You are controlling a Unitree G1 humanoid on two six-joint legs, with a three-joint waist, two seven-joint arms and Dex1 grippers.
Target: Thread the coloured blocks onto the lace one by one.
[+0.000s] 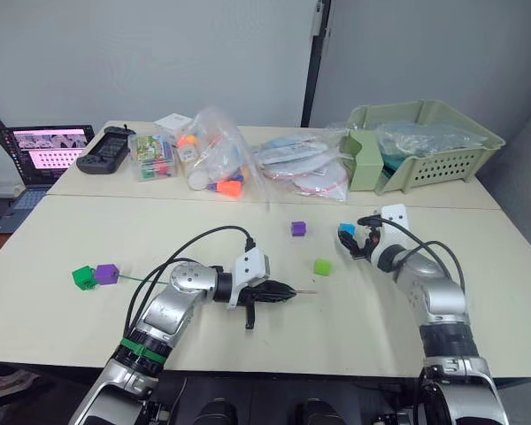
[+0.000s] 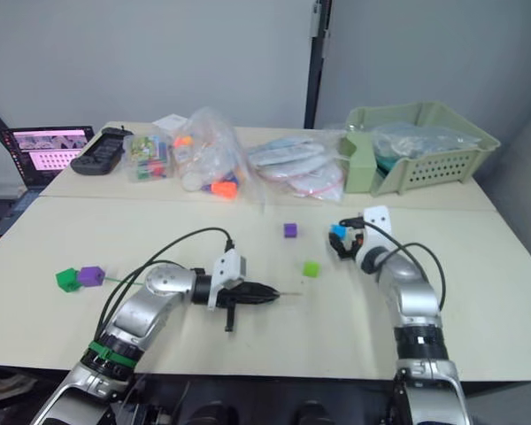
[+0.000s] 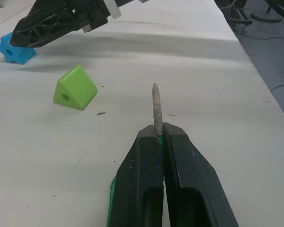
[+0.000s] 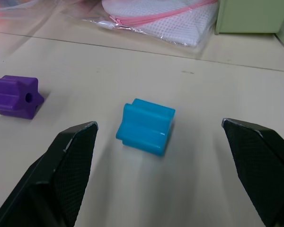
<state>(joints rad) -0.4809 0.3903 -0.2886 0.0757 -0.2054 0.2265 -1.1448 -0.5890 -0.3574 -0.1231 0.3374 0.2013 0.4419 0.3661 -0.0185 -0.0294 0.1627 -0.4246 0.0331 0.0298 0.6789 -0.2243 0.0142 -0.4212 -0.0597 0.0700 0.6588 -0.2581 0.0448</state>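
Left fingers (image 3: pixel 158 137) clamped on lace (image 1: pixel 146 280) tip, mid-bench near front edge. Right fingers (image 4: pixel 161 142) spread wide, empty, straddling blue block (image 4: pixel 146 126). Lime block (image 1: pixel 322 266) between the arms.

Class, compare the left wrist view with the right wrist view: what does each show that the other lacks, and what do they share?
Left wrist view alone: the left gripper shut on the lace, its stiff tip pointing forward, and the lime green block. Right wrist view alone: the purple block with its hole, and a mesh bag behind it. Both: the blue block, the right gripper open around it, and the table.
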